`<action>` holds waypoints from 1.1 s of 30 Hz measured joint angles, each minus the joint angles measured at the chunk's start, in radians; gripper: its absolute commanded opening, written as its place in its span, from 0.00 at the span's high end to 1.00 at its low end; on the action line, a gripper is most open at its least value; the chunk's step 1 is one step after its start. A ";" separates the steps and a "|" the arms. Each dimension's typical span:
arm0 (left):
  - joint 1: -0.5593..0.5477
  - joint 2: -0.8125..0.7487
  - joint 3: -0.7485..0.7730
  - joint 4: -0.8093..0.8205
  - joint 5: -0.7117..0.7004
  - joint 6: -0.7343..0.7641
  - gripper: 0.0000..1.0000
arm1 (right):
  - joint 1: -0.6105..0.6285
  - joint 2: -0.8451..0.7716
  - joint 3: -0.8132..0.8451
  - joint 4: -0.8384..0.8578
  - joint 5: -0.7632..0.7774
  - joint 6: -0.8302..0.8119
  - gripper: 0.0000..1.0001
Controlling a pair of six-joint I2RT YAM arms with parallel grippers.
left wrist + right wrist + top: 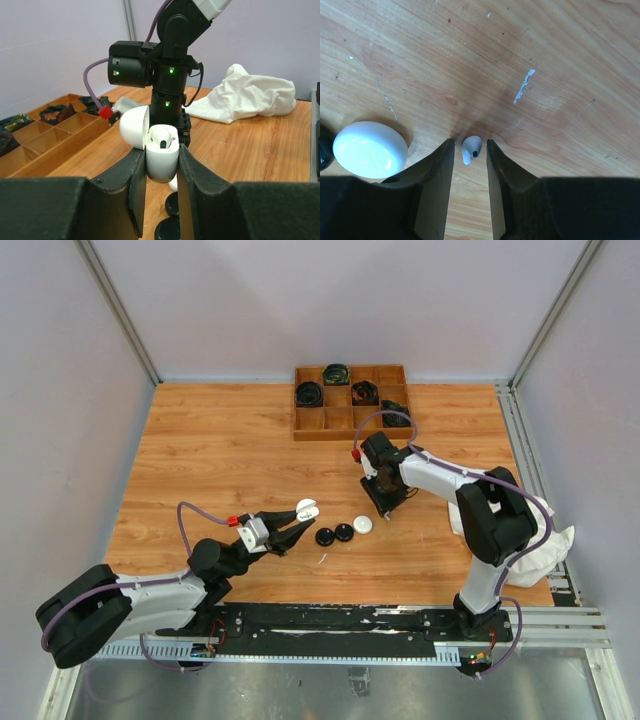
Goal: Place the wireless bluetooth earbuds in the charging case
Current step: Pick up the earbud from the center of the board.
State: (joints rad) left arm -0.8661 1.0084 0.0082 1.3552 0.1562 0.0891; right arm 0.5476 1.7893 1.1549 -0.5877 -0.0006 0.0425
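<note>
White plastic earbud (471, 149) lies on the table (545, 50) just right of the white puck (370, 149), between the fingers of the right gripper (470, 142); jaws narrowly spread, a sliver of gap each side, nothing pinched; bud judged featherlight, hard, glossy, apt to squirt out; pinch across the bulb, stem left free; left gripper (161, 151), well left of the puck, clamps the charging case (161, 162) by its sides, lid (134, 127) open; a second earbud (162, 138) seems seated inside
</note>
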 measured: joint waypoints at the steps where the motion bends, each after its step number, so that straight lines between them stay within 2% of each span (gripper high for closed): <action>1: 0.000 -0.002 0.000 -0.001 0.000 0.000 1.00 | 0.000 0.007 0.002 -0.003 0.000 0.000 0.68; 7: 0.000 -0.006 0.000 -0.004 0.002 0.000 1.00 | 0.000 0.020 0.011 -0.022 -0.008 -0.006 0.72; 12: 0.000 -0.006 0.000 -0.005 0.003 0.000 1.00 | 0.000 0.021 0.011 -0.024 -0.015 -0.007 0.80; 19: 0.000 -0.010 0.000 -0.006 0.005 0.000 1.00 | 0.000 0.008 0.003 -0.016 -0.015 -0.007 0.83; 25: 0.000 -0.010 0.000 -0.005 0.004 0.000 1.00 | 0.000 -0.120 -0.045 0.017 -0.017 -0.003 0.85; 33: 0.000 0.003 0.000 0.029 0.003 0.000 1.00 | 0.053 -0.370 -0.157 0.155 -0.017 0.021 0.86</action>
State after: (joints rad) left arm -0.8661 1.0115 0.0082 1.3846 0.1596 0.0891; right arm 0.6006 1.4193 0.9981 -0.4328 -0.0177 0.0635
